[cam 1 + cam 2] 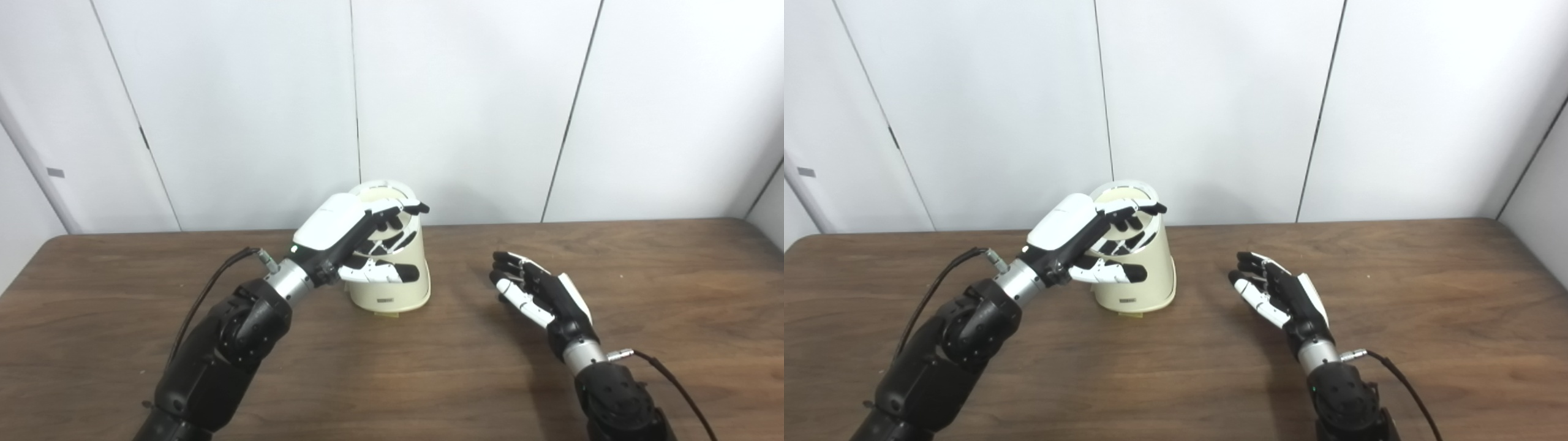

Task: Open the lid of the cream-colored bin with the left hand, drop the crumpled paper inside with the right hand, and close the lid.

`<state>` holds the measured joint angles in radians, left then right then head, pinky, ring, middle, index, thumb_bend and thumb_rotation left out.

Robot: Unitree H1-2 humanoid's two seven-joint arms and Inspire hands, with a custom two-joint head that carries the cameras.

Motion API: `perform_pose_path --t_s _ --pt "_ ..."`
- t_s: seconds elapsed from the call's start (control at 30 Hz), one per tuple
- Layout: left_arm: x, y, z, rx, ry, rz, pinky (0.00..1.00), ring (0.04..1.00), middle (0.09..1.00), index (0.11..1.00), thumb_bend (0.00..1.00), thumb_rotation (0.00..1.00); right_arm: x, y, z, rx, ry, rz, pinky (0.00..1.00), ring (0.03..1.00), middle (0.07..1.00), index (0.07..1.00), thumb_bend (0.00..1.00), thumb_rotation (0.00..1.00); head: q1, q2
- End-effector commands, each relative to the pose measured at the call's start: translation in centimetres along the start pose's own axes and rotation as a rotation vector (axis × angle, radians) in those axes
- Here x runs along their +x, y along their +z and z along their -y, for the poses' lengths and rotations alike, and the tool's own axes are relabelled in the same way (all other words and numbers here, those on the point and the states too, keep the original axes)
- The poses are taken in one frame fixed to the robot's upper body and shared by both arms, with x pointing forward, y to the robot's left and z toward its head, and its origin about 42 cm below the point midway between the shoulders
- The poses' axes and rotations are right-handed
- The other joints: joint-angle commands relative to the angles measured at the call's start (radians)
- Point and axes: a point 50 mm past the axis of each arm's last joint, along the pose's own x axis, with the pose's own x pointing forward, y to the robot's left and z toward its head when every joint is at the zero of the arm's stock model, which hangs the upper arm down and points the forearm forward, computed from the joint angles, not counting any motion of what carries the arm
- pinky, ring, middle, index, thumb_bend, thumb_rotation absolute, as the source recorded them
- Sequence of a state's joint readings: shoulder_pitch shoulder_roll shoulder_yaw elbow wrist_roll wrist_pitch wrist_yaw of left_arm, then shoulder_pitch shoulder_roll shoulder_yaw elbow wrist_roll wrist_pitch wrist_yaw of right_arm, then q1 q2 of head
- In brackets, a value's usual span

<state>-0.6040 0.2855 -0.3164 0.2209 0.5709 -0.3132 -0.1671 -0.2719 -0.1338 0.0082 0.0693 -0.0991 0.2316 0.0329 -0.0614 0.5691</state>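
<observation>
The left robot hand [349,245] reaches over the cream-colored bin [392,278], fingers spread across its lid [383,190], gripping nothing. The right robot hand [539,294] hovers open and empty over bare tabletop [643,294], well apart from the bin.

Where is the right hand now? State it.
The right hand is over the wooden table, right of the cream-colored bin, open and holding nothing, clear of the bin and the left hand.

Left hand [1090,236] over bin [1139,269], right hand [1280,294] empty.
</observation>
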Motion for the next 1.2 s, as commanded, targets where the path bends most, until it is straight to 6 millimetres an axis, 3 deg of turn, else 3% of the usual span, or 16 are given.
perform_pose_path --t_s 0.0,0.13,0.33,0.47,0.93,1.17 --pt "-0.5 -1.1 0.2 0.014 -0.042 -0.051 0.62 0.702 0.827 0.864 0.88 0.96 0.6 2.4 0.3 0.005 -0.003 0.083 0.70 0.781 0.826 0.808 0.31 0.56 0.000 0.000" --pt "-0.3 -0.8 -0.7 0.017 0.019 -0.008 0.62 0.680 0.808 0.842 0.84 0.94 0.6 2.5 0.3 0.009 -0.005 0.075 0.70 0.784 0.829 0.809 0.33 0.56 0.000 0.000" --pt "0.2 -0.1 -2.3 -0.004 0.078 0.033 0.53 0.653 0.797 0.836 0.82 0.95 0.7 2.4 0.2 0.006 -0.004 0.079 0.70 0.785 0.827 0.807 0.32 0.55 0.000 -0.004" --pt "0.2 0.7 -3.0 -0.011 0.086 0.040 0.53 0.658 0.789 0.839 0.83 0.94 0.8 2.2 0.1 0.001 -0.004 0.080 0.71 0.789 0.829 0.807 0.32 0.55 -0.002 -0.006" --pt "0.8 2.4 -5.0 -0.023 0.114 0.084 0.50 0.638 0.786 0.839 0.84 0.91 1.1 2.1 -0.1 -0.007 -0.002 0.084 0.71 0.793 0.828 0.809 0.32 0.58 0.000 -0.015" --pt "1.2 2.4 -5.1 -0.019 0.115 0.089 0.50 0.637 0.776 0.836 0.84 0.92 1.1 2.2 -0.2 -0.009 -0.002 0.086 0.71 0.788 0.824 0.807 0.32 0.58 -0.001 -0.015"
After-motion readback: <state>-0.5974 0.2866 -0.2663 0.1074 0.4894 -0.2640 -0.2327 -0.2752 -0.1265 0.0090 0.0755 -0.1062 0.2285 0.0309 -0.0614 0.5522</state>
